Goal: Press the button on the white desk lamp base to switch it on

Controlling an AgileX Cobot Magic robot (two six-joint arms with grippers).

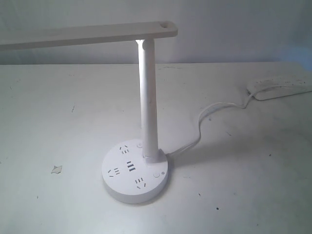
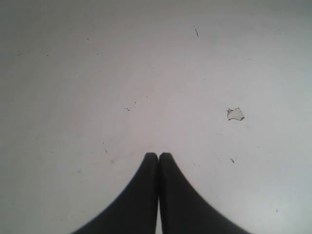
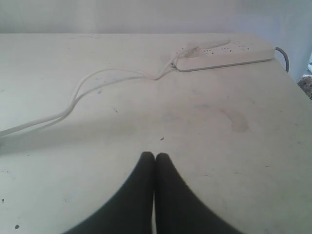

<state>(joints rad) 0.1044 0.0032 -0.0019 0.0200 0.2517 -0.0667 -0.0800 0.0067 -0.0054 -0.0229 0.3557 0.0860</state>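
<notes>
The white desk lamp stands near the middle of the table in the exterior view, its flat head bar reaching left from the pole top. A bright glow shows under the head where it meets the pole. Its round white base carries dark socket slots, central USB ports and a small round button at the right front. Neither arm appears in the exterior view. My left gripper is shut over bare table, holding nothing. My right gripper is also shut and empty, away from the lamp.
A long white power strip lies at the table's back right, also in the right wrist view as the power strip. The lamp's white cord runs from it to the base. A small paint chip marks the table left of the base.
</notes>
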